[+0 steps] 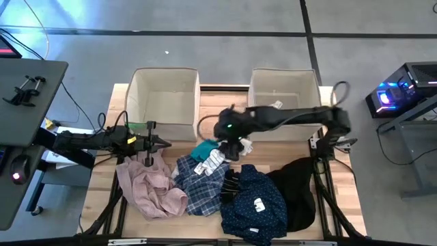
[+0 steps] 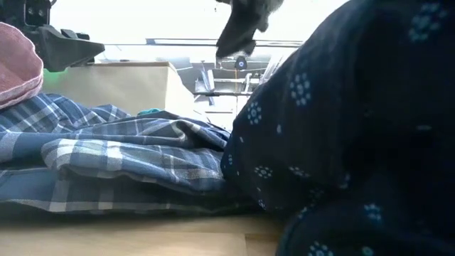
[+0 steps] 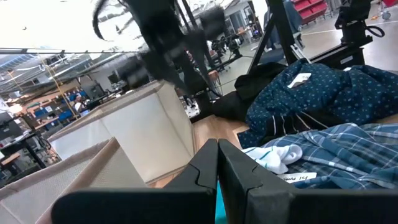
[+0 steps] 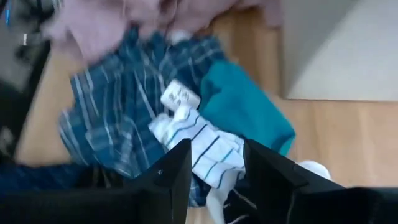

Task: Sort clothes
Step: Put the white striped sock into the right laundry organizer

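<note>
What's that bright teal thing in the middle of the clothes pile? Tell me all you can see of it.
The teal piece is a soft, plain-coloured fabric item, crumpled flat on the wooden table just in front of the gap between the two beige boxes. The blue plaid shirt borders it, and a white striped sock lies against its edge. The right gripper hovers open over the sock beside it. What garment it is cannot be told.

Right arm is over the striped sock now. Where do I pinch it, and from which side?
Pinch the striped sock at its bunched middle, coming straight down. It lies loose on the blue plaid shirt beside the teal piece, and the right gripper hangs open right above it.
</note>
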Robot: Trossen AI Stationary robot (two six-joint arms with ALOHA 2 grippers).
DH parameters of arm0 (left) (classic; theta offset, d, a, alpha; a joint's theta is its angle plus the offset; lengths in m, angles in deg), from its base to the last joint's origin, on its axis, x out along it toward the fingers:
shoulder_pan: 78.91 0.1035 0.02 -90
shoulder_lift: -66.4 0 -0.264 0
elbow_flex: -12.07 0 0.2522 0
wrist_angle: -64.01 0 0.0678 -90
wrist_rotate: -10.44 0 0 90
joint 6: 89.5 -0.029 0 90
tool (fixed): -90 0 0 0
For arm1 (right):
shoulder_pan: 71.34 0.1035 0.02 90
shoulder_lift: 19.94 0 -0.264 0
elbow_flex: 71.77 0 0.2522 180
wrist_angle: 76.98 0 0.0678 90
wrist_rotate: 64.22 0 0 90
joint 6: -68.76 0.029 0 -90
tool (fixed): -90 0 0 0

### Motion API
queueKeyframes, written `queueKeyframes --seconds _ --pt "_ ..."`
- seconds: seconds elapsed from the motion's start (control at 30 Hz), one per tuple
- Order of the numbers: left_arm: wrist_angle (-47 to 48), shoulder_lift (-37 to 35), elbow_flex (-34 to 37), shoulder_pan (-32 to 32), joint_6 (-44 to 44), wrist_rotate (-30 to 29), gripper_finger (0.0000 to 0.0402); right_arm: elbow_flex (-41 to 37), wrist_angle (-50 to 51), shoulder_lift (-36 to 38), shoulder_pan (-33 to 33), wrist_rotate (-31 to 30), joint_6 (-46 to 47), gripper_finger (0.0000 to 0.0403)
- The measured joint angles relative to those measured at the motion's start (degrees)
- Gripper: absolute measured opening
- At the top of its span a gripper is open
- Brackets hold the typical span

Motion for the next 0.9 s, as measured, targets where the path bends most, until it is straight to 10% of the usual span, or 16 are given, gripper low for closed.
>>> queueKeyframes --seconds 0.37,0.67,0.9 --pt "0.0 0.0 0.0 -0.01 0.0 0.0 0.0 -0.02 -2.24 -12.0 0.04 0.62 -10.89 0.0121" --pt "0.0 0.0 0.0 0.01 0.04 0.02 0.0 0.0 -1.88 -12.84 0.85 2.03 -10.62 0.0011" --pt "0.0 0.0 0.0 0.01 0.04 0.02 0.0 3.47 3.2 -12.21 1.29 9.89 -6.59 0.0002"
